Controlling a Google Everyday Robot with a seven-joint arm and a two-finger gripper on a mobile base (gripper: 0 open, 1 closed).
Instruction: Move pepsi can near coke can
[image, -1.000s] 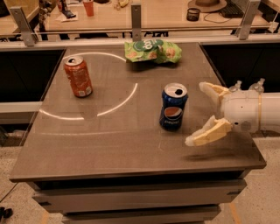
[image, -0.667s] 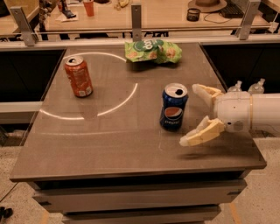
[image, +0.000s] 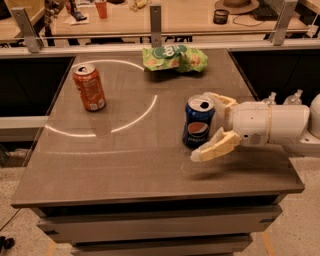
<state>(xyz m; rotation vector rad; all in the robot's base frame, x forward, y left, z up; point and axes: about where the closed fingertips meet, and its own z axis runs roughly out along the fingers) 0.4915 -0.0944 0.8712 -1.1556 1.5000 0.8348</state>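
The pepsi can (image: 198, 122) stands upright on the right half of the table, dark blue with a round logo and a silver top. The coke can (image: 89, 87), orange-red, stands upright at the back left. My gripper (image: 209, 125) reaches in from the right at can height. Its fingers are open, one finger (image: 216, 146) in front of the pepsi can and the other (image: 219, 100) behind it, so the can sits between them. I see no squeeze on the can.
A green chip bag (image: 175, 58) lies at the back middle of the grey table (image: 125, 165). A thin bright arc of reflected light curves across the tabletop. A metal rail and a wooden counter run behind the table.
My gripper has moved left toward the pepsi can, so its open fingers now straddle it. Both cans have stayed in place.
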